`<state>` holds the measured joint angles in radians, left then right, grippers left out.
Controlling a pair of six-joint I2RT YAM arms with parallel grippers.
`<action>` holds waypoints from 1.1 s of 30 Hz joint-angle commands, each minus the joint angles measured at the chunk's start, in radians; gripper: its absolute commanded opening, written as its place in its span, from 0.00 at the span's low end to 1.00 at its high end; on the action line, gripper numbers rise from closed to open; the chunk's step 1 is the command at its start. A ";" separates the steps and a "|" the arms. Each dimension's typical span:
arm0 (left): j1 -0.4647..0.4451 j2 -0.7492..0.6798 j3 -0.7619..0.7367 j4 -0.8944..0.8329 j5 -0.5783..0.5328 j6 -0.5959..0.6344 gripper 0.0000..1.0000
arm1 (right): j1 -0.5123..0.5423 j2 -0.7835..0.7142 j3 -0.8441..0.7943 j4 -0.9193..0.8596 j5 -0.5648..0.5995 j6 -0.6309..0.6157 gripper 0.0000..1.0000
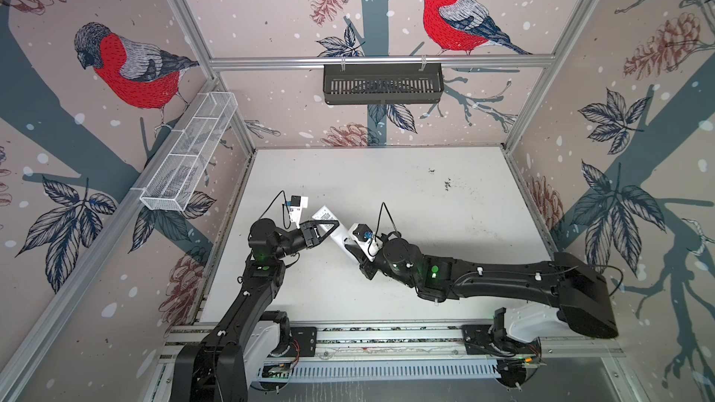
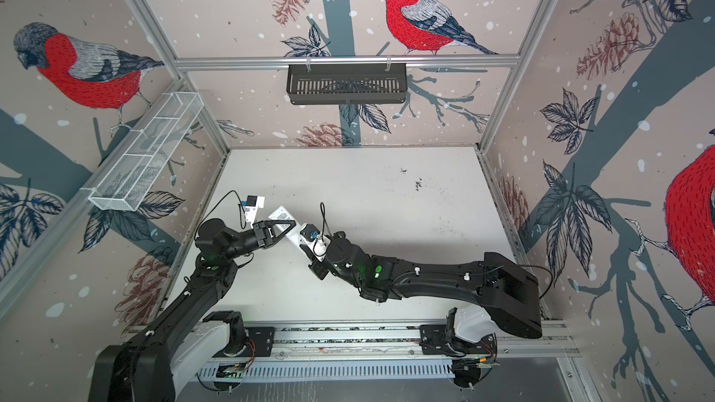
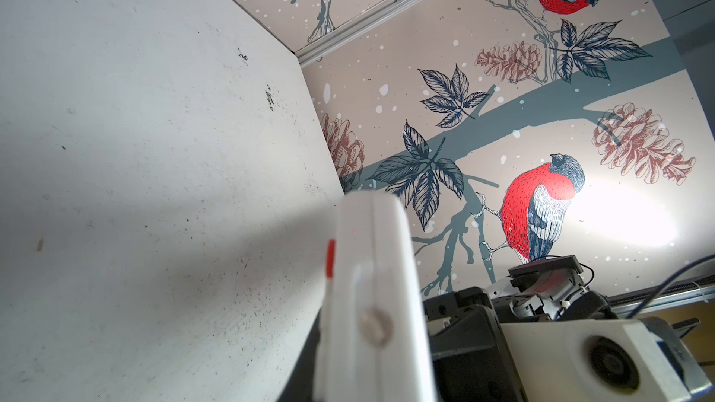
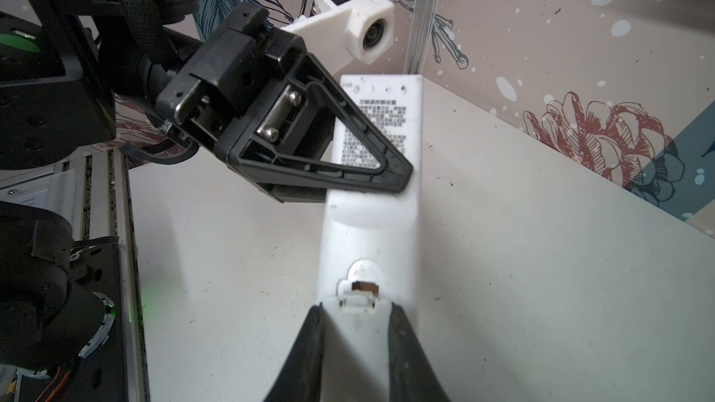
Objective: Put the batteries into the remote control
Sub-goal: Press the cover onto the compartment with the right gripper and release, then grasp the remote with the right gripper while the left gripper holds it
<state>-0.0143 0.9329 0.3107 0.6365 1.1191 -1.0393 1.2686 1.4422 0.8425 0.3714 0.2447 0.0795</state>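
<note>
Right wrist view: the remote (image 4: 375, 226) shows its white back and is held over the table (image 4: 541, 264) by both grippers.
Left jaws: the left gripper (image 4: 387, 183) is clamped across the remote just below the printed label (image 4: 377, 125). One black triangular finger (image 4: 348, 181) lies over the back.
Right jaws: the right gripper (image 4: 356, 313) is closed on the remote's battery cover, with a black finger (image 4: 309, 342) against each side edge.
Writing: the label's heading reads 万能遥控器设置. The lines beneath are too small to read and are partly covered by the left finger.
Other marks: a small grey disc (image 4: 361, 269) sits on the back near the right gripper.
Left wrist view: the remote (image 3: 371, 264) is seen edge-on, with a round mark on the edge itself (image 3: 375, 326). A red mark (image 3: 330, 259) on its face side shows only in this view. The right arm's wrist camera (image 3: 603, 357) is close by.
Top views: the remote (image 1: 324, 213) (image 2: 281, 213) lies aslant between the arms, toward the table's left side, with the left gripper (image 1: 327, 225) across its labelled end. Its print cannot be read from here. The right grip is hidden beneath that arm's camera.
</note>
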 commanded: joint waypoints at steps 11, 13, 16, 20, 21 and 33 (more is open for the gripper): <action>0.004 -0.003 0.005 0.067 0.011 -0.014 0.00 | 0.000 0.012 0.010 -0.109 0.034 0.003 0.38; 0.004 -0.003 0.005 0.065 0.011 -0.013 0.00 | -0.001 0.004 0.006 -0.109 0.036 0.005 0.44; 0.004 -0.003 0.005 0.060 0.011 -0.011 0.00 | 0.000 -0.018 0.009 -0.126 0.033 0.013 0.53; 0.004 -0.008 0.007 0.052 0.013 0.008 0.00 | -0.007 -0.087 -0.024 -0.122 -0.003 0.027 0.66; 0.004 -0.010 0.007 0.052 0.013 0.016 0.00 | -0.012 -0.108 -0.034 -0.120 -0.017 0.035 0.71; -0.074 -0.097 -0.032 0.198 0.023 -0.001 0.00 | -0.297 -0.231 -0.082 -0.138 -0.648 0.221 0.99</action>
<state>-0.0708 0.8516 0.2821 0.7330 1.1290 -1.0435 0.9955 1.2011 0.7475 0.2523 -0.1791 0.2489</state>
